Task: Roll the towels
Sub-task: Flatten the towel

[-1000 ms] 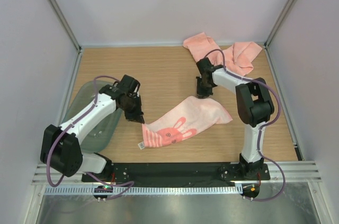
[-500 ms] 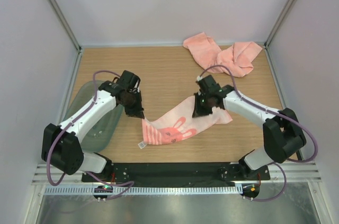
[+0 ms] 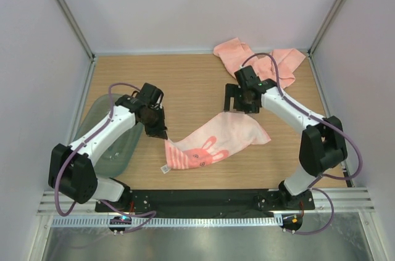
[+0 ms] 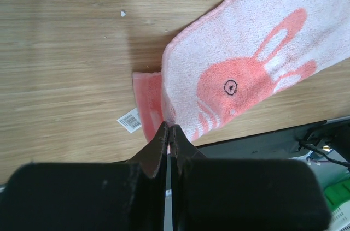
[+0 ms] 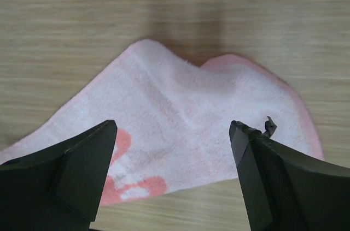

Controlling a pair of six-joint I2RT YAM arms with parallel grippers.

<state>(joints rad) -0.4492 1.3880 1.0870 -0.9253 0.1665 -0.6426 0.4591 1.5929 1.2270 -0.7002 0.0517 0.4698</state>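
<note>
**Item: rabbit towel** [image 3: 213, 144], salmon-pink, spread slantwise on the wooden table [image 3: 191, 82]. Its left corner was lifted off the wood, and its right end lay flat with a shallow ridge. A barcode tag [image 4: 130, 119] showed at the left edge.

**Left gripper** [image 3: 165, 139]: jaws pressed together, pinching that left corner.

**Right gripper** [image 3: 238, 107]: poised above the towel's right end, jaws spread wide, nothing in them.

**Two further towels** [image 3: 271, 63]: heaped beyond the rabbit towel, against the far right corner.

**Tray** [image 3: 102, 131]: grey-green, left of the rabbit towel, under the left arm.

**Open room:** bare wood lay beyond the rabbit towel and to its left, up to the tray.

**Change:** a second earlier the right jaws were closed. Half a second earlier they were already raised above the towel's right end. They had since opened. The left grip was unchanged.
</note>
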